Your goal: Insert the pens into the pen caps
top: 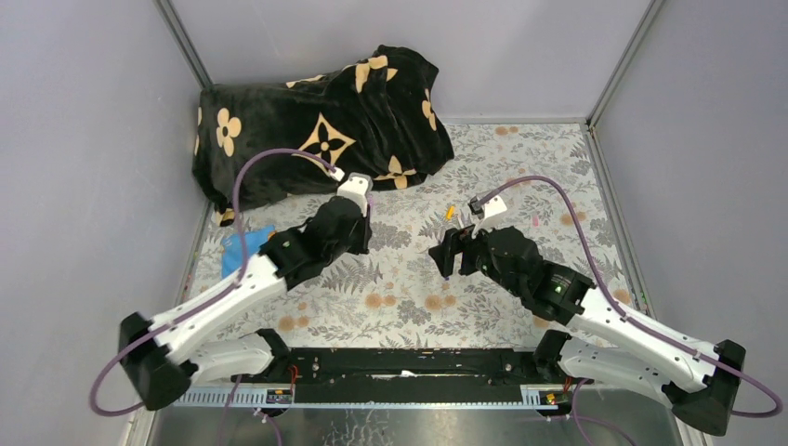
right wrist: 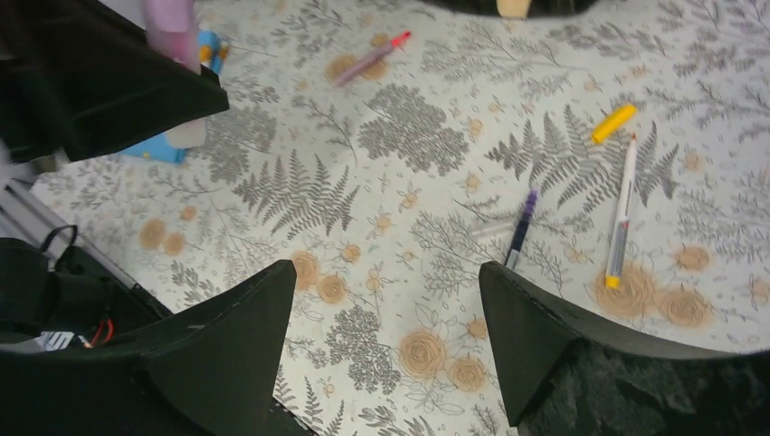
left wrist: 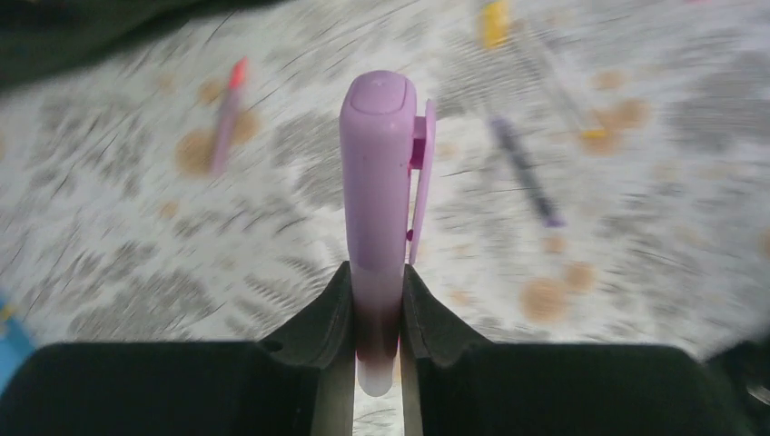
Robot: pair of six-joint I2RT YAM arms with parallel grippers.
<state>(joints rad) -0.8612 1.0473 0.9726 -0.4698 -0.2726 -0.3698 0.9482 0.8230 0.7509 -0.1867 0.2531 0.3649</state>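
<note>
Left jaws clamp the lilac cap [left wrist: 377, 173]; right jaws apart. I'd centre them squarely over the dark pen [right wrist: 520, 231], mid-frame.

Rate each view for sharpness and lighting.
Left wrist: the lilac cap in the left claw is sharp, while the table behind it is smeared by motion blur. Right wrist: crisp across the table, with the white pen and yellow cap clearly edged and no glare. Top external: evenly lit, no harsh shadows, but small items are hard to make out.

black flowered blanket [top: 279, 116]: far-left corner | blue card [top: 240, 253]: left edge
</note>
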